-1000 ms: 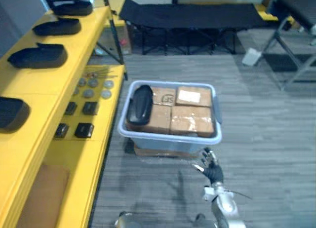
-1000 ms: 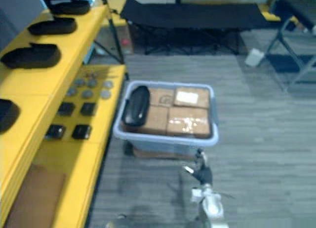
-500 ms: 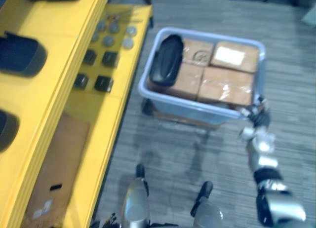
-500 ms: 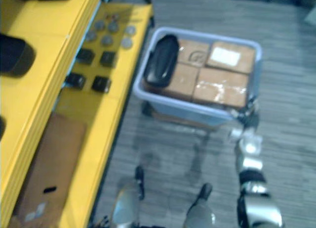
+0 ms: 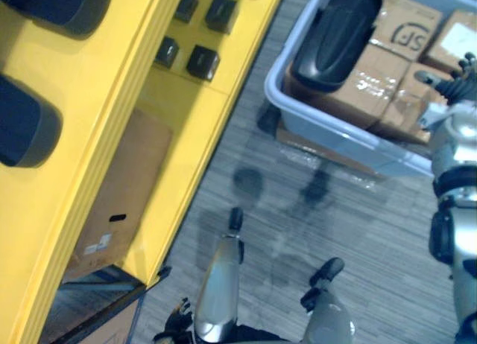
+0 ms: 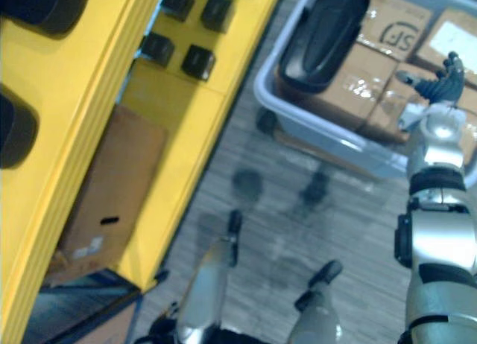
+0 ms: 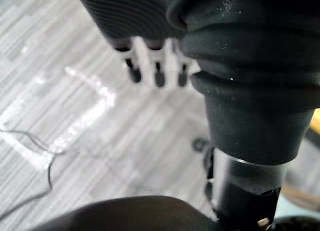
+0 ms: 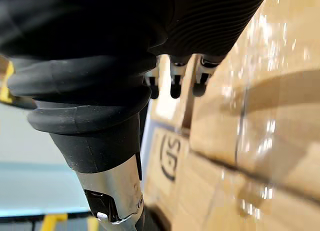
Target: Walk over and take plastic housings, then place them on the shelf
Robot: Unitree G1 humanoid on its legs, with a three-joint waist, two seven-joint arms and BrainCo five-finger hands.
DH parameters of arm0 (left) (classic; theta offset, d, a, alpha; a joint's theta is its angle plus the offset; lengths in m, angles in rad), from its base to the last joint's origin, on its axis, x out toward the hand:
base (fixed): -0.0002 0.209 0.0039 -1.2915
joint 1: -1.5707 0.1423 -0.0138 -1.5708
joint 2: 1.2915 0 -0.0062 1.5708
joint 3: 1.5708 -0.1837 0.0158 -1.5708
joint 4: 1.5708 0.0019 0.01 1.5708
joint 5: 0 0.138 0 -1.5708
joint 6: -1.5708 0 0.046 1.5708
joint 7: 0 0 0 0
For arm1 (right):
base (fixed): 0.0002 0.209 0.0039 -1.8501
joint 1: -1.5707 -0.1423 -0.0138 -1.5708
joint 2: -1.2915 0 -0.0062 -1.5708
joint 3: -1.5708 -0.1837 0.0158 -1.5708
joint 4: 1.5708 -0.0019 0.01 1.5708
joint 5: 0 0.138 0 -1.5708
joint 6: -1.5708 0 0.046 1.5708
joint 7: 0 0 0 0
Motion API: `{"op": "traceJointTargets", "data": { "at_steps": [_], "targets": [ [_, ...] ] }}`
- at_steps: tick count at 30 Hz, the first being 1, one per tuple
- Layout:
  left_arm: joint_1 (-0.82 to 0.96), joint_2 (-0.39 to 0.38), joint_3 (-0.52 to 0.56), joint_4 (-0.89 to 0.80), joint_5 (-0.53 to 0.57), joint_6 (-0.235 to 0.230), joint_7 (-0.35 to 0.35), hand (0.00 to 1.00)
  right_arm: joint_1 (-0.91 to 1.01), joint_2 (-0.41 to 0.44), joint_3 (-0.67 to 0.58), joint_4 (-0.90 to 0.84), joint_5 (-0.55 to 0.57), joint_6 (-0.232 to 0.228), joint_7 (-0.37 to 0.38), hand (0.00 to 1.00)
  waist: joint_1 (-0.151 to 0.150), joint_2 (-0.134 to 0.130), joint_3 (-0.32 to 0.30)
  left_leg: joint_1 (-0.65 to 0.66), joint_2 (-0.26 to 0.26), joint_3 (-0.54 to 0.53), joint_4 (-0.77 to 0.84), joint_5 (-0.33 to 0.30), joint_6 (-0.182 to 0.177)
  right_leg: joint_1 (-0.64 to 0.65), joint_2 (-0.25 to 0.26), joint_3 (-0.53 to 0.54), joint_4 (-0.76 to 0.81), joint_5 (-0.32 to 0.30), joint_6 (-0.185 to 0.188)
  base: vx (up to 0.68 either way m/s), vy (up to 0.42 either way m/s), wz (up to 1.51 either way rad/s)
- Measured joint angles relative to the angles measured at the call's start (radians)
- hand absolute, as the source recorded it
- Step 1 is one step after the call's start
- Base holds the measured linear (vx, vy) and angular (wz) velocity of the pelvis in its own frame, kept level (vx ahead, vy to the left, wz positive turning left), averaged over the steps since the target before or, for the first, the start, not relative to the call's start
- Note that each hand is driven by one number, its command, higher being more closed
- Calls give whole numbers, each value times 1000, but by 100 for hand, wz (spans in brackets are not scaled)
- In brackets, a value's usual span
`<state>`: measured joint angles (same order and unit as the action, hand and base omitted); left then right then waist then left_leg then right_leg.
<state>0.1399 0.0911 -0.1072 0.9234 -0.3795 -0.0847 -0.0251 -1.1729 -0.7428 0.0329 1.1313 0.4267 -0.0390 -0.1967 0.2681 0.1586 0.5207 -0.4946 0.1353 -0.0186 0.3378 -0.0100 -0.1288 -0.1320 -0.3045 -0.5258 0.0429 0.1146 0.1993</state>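
Observation:
A black plastic housing (image 5: 339, 35) lies along the left side of a grey-blue bin (image 5: 328, 132), on top of brown cardboard boxes (image 5: 373, 83). My right hand (image 5: 456, 80) hovers over the boxes at the bin's right side, a little right of the housing. It is open, fingers spread, and holds nothing; its fingers (image 8: 172, 83) hang above a taped box. My left hand (image 5: 177, 325) hangs low over the floor and is open and empty, fingers (image 7: 156, 73) relaxed. Two more black housings (image 5: 22, 124) lie on the yellow shelf's (image 5: 97, 68) upper level.
The shelf's lower level carries small black blocks (image 5: 203, 61). A flat cardboard box (image 5: 119, 195) lies on the same level, nearer me. Grey plank floor (image 5: 283, 210) runs between the shelf and the bin.
The camera has come closer and tipped down. My right hand went from in front of the bin's front wall, past its corner, to above the boxes inside it.

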Motion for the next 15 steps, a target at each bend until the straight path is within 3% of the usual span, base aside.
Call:
{"op": "traceJointTargets", "data": {
  "at_steps": [4,7,11,15],
  "targets": [
    [-9,1,-42,9,-15,0,-1,0,-46,-29,62,26,-9,62,-27,0,39,15,2,-4,-25,-14,10,-4,7,-11,-32,-1,39,-20,14,-16,63,10],
    [-15,8,-72,24,-17,-1,-5,0,-59,-31,69,35,-9,82,-52,0,51,18,0,-13,-41,-32,12,-5,9,-13,-45,-22,58,-35,20,-38,52,18],
    [-17,9,-113,55,-17,-1,-28,0,-72,-33,98,35,-9,83,-128,0,77,20,-1,-16,-56,-28,21,-11,18,-19,-67,-21,77,-43,24,-23,57,7],
    [-18,8,-142,68,-26,-9,-39,0,-106,-40,98,35,-10,55,-198,0,96,28,-6,-32,-64,-31,28,-12,19,-28,-75,-27,81,-43,25,-15,23,4]
  ]
}}
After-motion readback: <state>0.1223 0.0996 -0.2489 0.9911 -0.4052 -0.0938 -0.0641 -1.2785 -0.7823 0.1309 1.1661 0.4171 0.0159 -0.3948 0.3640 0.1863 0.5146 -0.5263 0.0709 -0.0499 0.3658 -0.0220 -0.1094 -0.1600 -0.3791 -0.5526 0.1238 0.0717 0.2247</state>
